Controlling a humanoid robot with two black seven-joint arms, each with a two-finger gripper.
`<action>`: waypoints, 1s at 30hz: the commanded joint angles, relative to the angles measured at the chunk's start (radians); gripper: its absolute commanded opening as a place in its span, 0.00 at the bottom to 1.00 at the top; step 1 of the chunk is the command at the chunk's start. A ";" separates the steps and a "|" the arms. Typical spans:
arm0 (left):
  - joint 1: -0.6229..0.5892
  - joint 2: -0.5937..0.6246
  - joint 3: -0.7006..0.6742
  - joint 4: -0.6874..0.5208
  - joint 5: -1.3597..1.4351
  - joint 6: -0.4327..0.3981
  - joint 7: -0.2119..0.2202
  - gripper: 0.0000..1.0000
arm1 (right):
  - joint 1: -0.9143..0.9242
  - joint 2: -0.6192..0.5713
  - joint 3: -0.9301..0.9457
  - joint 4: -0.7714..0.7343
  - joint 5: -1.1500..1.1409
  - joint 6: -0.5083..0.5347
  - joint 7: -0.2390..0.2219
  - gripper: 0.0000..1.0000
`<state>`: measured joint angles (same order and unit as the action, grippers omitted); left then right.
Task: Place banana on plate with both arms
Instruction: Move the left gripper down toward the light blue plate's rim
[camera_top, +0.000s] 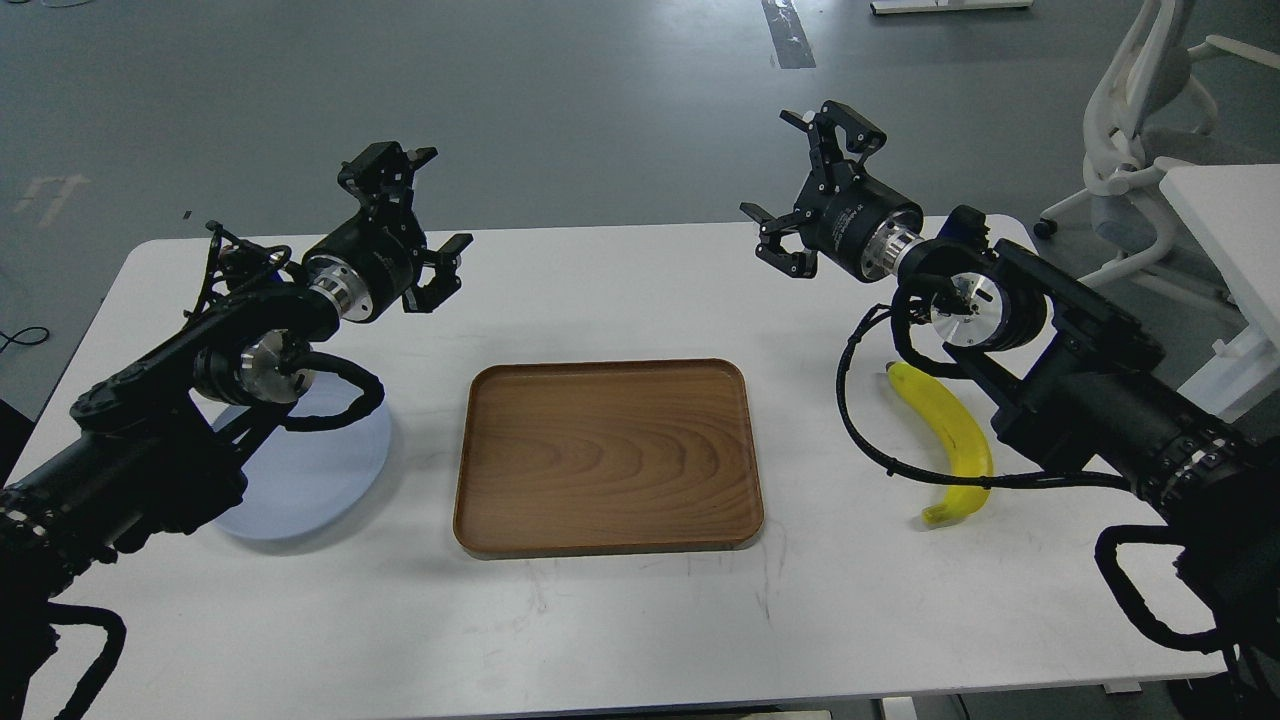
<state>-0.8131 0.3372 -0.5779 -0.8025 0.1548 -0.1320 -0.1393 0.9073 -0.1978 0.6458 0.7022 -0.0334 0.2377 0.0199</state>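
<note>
Meanwhile both grippers, left (425, 225) and right (800, 185), hover spread-fingered over the desk (620, 620); banana (950, 440) near its right edge, plate (310, 470) near its left.

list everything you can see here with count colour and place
banana: 1, yellow, on the table, right of the tray
plate: 1, pale blue, table's left side, partly under the left arm
tray: 1, brown wood, table centre
table: 1, white
office chair: 1, white, floor at far right
left hand: 1, black, open, above the table's far left
right hand: 1, black, open, above the table's far right
</note>
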 joint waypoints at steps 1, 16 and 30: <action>-0.001 0.009 -0.002 0.000 0.000 0.000 0.000 0.98 | -0.001 0.000 0.002 0.000 0.000 0.000 0.002 0.99; -0.012 0.026 0.018 -0.011 0.043 0.009 -0.132 0.98 | -0.004 0.003 0.000 -0.001 -0.005 -0.001 0.003 0.99; -0.008 0.017 0.018 -0.011 0.152 0.035 -0.138 0.98 | -0.007 0.003 0.000 -0.003 -0.007 -0.005 0.005 0.99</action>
<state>-0.8215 0.3571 -0.5598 -0.8131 0.3075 -0.1037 -0.2772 0.9008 -0.1948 0.6459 0.6987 -0.0396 0.2337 0.0247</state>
